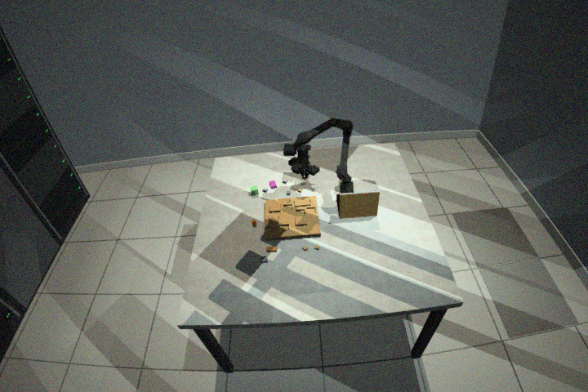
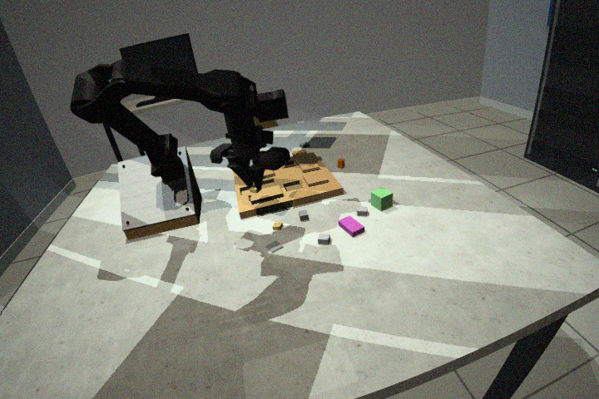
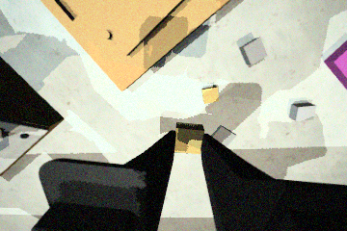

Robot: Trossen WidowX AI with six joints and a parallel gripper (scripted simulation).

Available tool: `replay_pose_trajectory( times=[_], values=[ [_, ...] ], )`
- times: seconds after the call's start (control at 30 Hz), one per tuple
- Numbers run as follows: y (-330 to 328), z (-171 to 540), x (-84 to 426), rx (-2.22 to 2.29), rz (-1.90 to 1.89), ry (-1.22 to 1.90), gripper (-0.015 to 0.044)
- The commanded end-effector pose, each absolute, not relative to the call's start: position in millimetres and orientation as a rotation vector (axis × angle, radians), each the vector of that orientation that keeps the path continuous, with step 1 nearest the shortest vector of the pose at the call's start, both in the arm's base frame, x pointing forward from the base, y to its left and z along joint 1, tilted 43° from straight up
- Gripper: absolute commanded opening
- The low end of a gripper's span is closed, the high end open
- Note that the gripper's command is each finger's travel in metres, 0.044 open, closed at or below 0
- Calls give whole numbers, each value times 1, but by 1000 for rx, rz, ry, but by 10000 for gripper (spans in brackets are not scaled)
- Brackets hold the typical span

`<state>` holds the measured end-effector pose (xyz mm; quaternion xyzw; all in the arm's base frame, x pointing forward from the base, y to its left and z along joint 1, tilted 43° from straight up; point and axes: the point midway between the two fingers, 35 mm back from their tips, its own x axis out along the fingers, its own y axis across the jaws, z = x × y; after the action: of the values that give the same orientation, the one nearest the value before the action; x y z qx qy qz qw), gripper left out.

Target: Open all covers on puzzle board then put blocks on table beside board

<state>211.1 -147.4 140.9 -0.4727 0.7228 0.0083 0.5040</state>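
Note:
My gripper (image 1: 305, 176) (image 2: 257, 188) (image 3: 188, 137) is shut on a small yellow block (image 3: 188, 141), held above the table behind the puzzle board. The wooden puzzle board (image 1: 291, 237) (image 2: 329, 191) (image 3: 85, 29) shows dark slots and recesses; its cover states are too small and shadowed to tell. Beyond its rear edge lie another yellow block (image 2: 277, 225) (image 3: 210, 94), a grey block (image 2: 304, 215) (image 3: 253, 51), a second grey block (image 2: 324, 239) (image 3: 303, 112), a third grey block (image 2: 362, 211) and a thin grey piece (image 2: 274, 247) (image 3: 224, 135).
A magenta block (image 1: 272, 184) (image 2: 351, 226) and green cube (image 1: 254, 189) (image 2: 382, 199) lie near the grey blocks. An orange block (image 1: 254, 222) (image 2: 340, 163) lies beside the board. Several small pieces lie before the board, including an orange one (image 1: 271, 249). A box stands under the arm's base.

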Motion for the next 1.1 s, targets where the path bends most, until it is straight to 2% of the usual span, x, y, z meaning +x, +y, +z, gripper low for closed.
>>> replay_pose_trajectory(
  times=[0.0, 0.2, 1.07],
  values=[
    [-152, 143, 197, -1148, 25, 1758, 80],
    [-156, 148, 182, -1153, 20, 1761, 80],
    [-182, 117, 186, -1143, 25, 1759, 80]
  ],
)
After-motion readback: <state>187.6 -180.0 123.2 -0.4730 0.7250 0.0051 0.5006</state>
